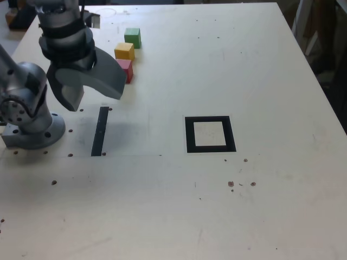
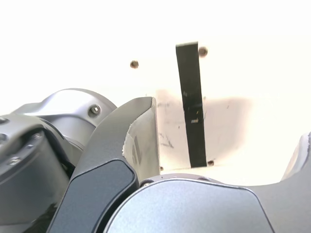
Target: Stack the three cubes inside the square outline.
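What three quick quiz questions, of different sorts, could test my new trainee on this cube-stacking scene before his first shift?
1. True or false: the small green cube already sits inside the thick black square outline.
2. Which small cube lies between the other two in the row? A red, B yellow, C green.
3. Fill in: in the wrist view, the narrow black strip shows between the grey hand's ____ jaws.

Key
1. False: the outline holds nothing.
2. B: the small yellow cube sits between the green one and the small red cube.
3. Open.
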You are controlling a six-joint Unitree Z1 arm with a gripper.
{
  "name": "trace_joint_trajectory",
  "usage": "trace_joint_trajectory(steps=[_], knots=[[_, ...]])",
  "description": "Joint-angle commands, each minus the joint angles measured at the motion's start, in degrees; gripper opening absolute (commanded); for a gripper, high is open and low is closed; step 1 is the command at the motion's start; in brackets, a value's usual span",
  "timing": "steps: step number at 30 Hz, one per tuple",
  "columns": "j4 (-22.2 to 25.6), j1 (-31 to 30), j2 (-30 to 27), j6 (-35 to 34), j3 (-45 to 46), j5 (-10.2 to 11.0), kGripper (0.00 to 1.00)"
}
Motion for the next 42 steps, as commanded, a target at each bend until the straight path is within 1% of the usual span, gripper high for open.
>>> trace_joint_trajectory(steps=[1,6,14,18,24,31,38,42], knots=[[0.71,1.37,0.28,1.09,-0.85,0.45,0.99],[2.03,6.14,0.78,5.10,-2.93,1.28,0.99],[2.33,15.52,1.55,12.12,-4.52,2.99,0.99],[2.34,20.19,2.74,15.46,-5.54,3.91,0.99],[2.02,25.88,5.09,19.65,-6.92,4.72,0.98],[1.46,31.10,9.00,24.08,-8.87,5.85,0.98],[0.23,33.97,11.92,27.16,-10.78,6.95,0.97],[-0.50,36.50,13.84,29.04,-11.66,7.13,0.97]])
